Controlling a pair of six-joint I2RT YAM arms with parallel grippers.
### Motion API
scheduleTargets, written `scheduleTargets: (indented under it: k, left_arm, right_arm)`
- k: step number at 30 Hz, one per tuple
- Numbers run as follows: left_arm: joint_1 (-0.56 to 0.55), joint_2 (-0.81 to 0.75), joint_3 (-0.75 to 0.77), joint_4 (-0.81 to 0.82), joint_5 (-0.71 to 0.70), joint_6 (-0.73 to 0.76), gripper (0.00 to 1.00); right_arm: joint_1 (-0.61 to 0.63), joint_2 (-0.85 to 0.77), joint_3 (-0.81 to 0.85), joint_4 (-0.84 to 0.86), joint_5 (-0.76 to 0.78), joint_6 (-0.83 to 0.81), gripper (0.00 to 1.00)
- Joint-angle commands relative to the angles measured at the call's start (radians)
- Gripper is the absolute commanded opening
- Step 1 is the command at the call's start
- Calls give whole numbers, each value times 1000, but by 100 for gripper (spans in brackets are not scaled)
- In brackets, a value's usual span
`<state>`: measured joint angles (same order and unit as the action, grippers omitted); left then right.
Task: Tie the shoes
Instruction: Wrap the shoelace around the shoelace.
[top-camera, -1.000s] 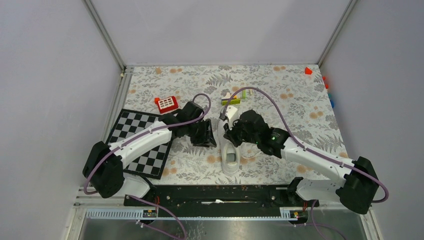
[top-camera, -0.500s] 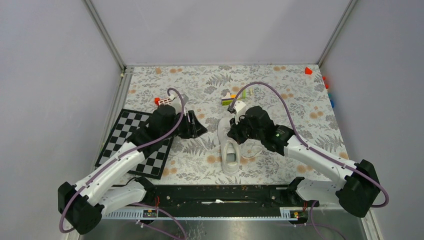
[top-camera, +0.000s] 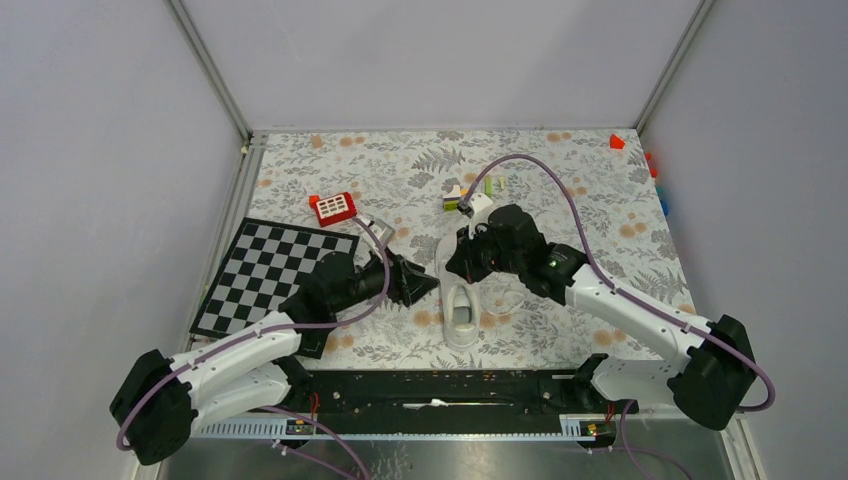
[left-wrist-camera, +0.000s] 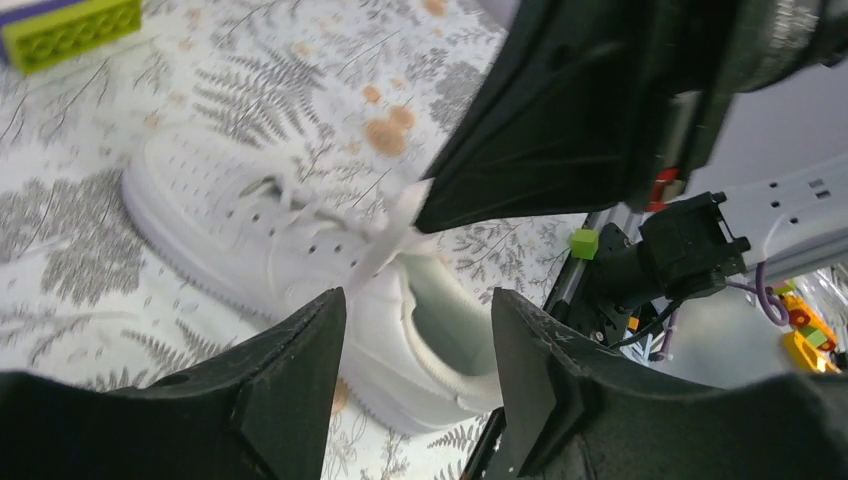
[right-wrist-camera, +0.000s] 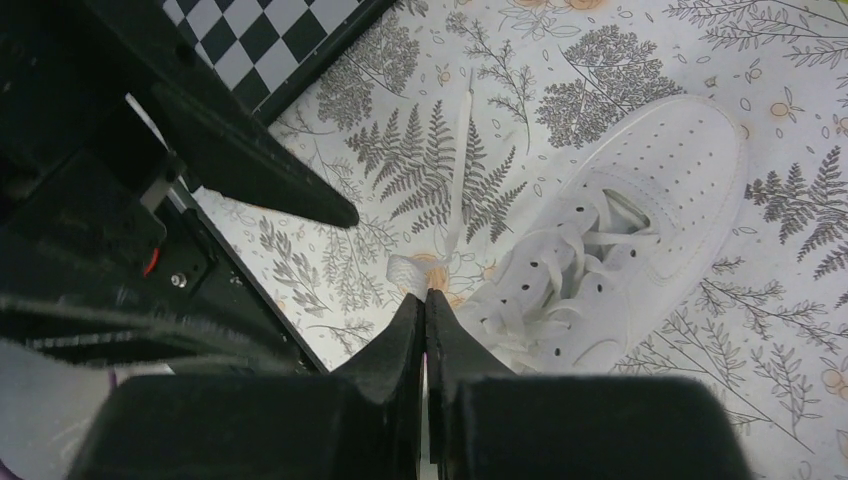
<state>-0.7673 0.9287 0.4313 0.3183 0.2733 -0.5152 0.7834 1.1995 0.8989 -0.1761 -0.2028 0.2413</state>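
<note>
The white sneaker (top-camera: 461, 318) lies on the floral cloth between my arms, toe pointing away. It also shows in the right wrist view (right-wrist-camera: 650, 200) and the left wrist view (left-wrist-camera: 250, 240). My right gripper (top-camera: 456, 266) hovers over the shoe's left side, shut on a white lace end (right-wrist-camera: 410, 270) at its fingertips (right-wrist-camera: 425, 300). A second lace (right-wrist-camera: 462, 150) trails over the cloth. My left gripper (top-camera: 422, 284) is open just left of the shoe. In the left wrist view (left-wrist-camera: 415, 310) its jaws frame the shoe's heel opening, empty. The right gripper (left-wrist-camera: 560, 150) shows there, pulling the lace (left-wrist-camera: 395, 235) taut.
A black-and-white checkerboard (top-camera: 265, 275) lies at the left, under my left arm. A red-and-white toy block (top-camera: 333, 207) sits behind it. A green brick (top-camera: 468, 195) lies beyond the shoe. A small red piece (top-camera: 617, 141) is in the far right corner.
My left arm swung away from the shoe, then returned higher and nearer, its open gripper now beside the shoe's left side. My right gripper stayed shut on the lace and kept about the same place.
</note>
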Motion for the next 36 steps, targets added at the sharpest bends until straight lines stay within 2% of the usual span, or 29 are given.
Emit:
scheduleTargets:
  k: [1, 12, 23, 28, 36]
  left_arm:
    - [-47, 43, -10, 235, -5, 118, 59]
    - [-103, 163, -15, 355, -48, 138, 58]
    - [-135, 248, -24, 476, -86, 90, 55]
    - [-142, 307, -23, 553, -110, 68, 51]
    - [-145, 335, -20, 581, -141, 62, 42]
  right_arm:
    - [-6, 20, 68, -5, 4, 100, 0]
    - [-6, 25, 64, -4, 9, 156, 0]
    - [-6, 25, 66, -8, 25, 173, 0]
    - [-6, 22, 67, -8, 24, 177, 0]
    - [-7, 14, 69, -22, 22, 174, 0]
